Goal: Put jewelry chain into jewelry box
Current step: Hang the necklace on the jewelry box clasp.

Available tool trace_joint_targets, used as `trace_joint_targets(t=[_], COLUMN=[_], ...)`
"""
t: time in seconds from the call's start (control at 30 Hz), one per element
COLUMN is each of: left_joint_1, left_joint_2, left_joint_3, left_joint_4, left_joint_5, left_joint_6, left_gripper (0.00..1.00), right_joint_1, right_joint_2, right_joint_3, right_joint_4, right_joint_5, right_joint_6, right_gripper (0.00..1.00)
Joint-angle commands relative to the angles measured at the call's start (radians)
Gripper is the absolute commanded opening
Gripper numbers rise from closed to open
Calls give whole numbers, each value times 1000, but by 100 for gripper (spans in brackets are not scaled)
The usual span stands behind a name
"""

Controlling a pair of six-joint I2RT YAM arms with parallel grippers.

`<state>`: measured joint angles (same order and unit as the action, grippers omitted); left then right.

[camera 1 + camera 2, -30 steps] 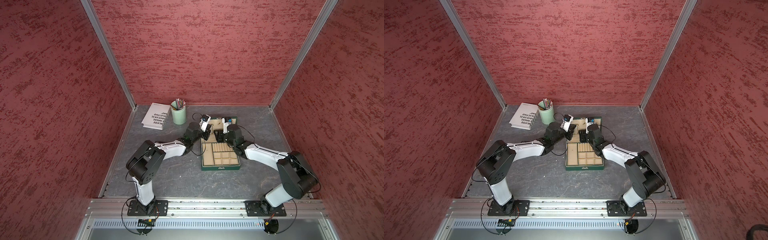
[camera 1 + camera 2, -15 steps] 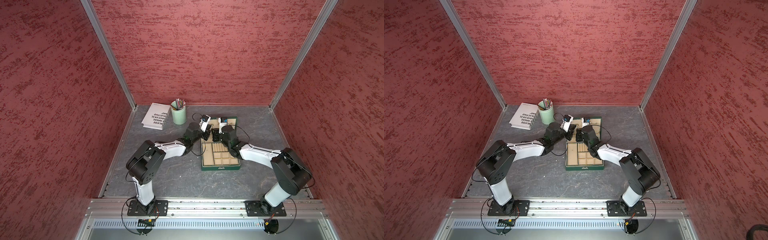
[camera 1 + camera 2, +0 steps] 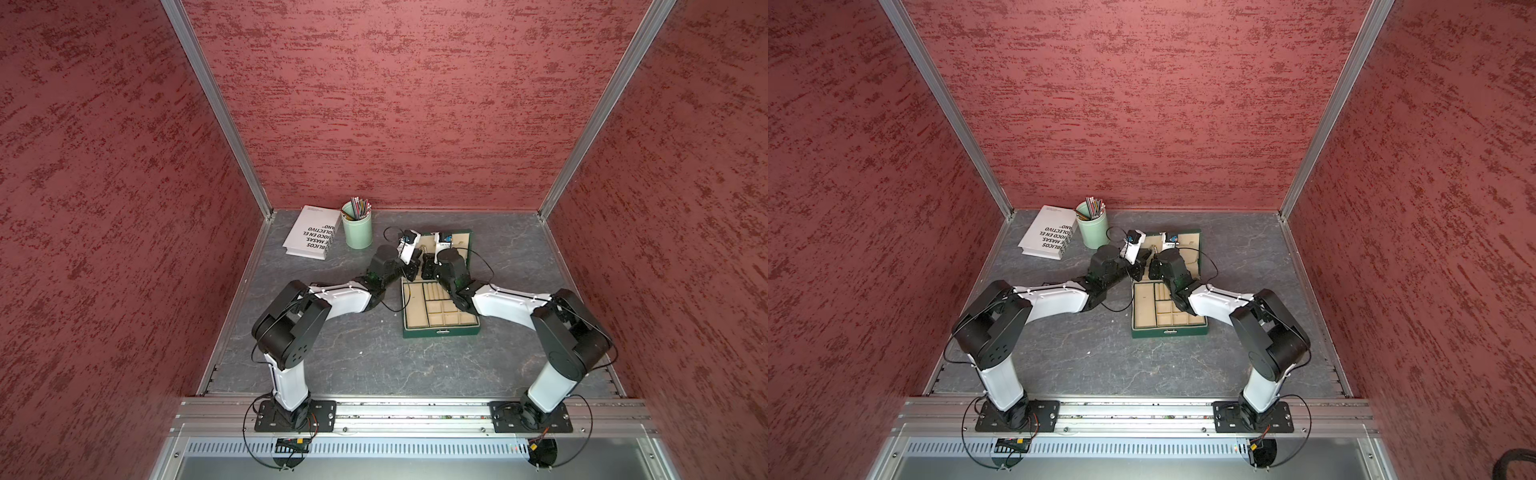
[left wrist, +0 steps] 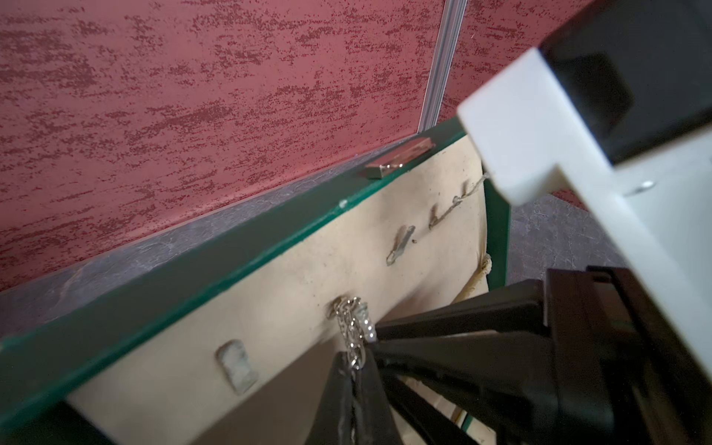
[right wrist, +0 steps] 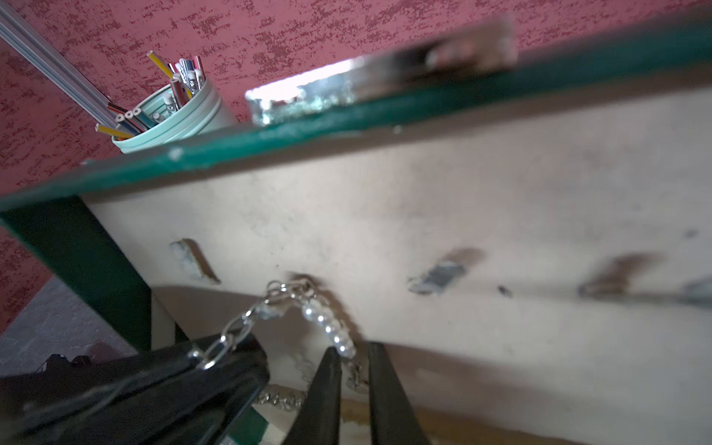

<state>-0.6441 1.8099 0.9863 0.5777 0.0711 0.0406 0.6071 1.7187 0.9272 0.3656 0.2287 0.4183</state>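
Mid-hanging: my left gripper (image 4: 354, 366) pinches the jewelry chain (image 3: 1155, 249), looped over a hook (image 5: 302, 279) in the jewelry box (image 3: 1167, 331) lid, just below a top view's centre. My right gripper (image 5: 354, 366) straddles it, unclamped. Next, I'd release without unhooking.

The left arm (image 3: 340, 297) and right arm (image 3: 507, 305) reach forward and inward, left gripper (image 4: 355, 362) fully closed, right gripper (image 5: 353, 358) jaws narrowly apart.

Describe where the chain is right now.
In the left wrist view the chain hangs from a hook inside the open box lid, toward its left end, its lower part pinched by the left hand.
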Motion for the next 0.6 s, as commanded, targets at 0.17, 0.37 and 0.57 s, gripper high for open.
trace_joint_targets(t=[0.17, 0.37, 0.57], left_joint_1=[6, 6, 4], left_joint_2=[-31, -34, -35], left_joint_3=[-5, -1, 20], left_joint_4=[8, 7, -7], left_joint_5=[12, -5, -13], left_joint_6=[-1, -14, -19], left_gripper=[0, 0, 0], right_joint_1=[7, 6, -8], right_joint_2=[-30, -91, -139], right_joint_3=[-24, -72, -107], right_joint_4=[44, 42, 29], right_joint_5=[27, 27, 17], right_joint_6=[0, -17, -13], right_gripper=[0, 0, 0])
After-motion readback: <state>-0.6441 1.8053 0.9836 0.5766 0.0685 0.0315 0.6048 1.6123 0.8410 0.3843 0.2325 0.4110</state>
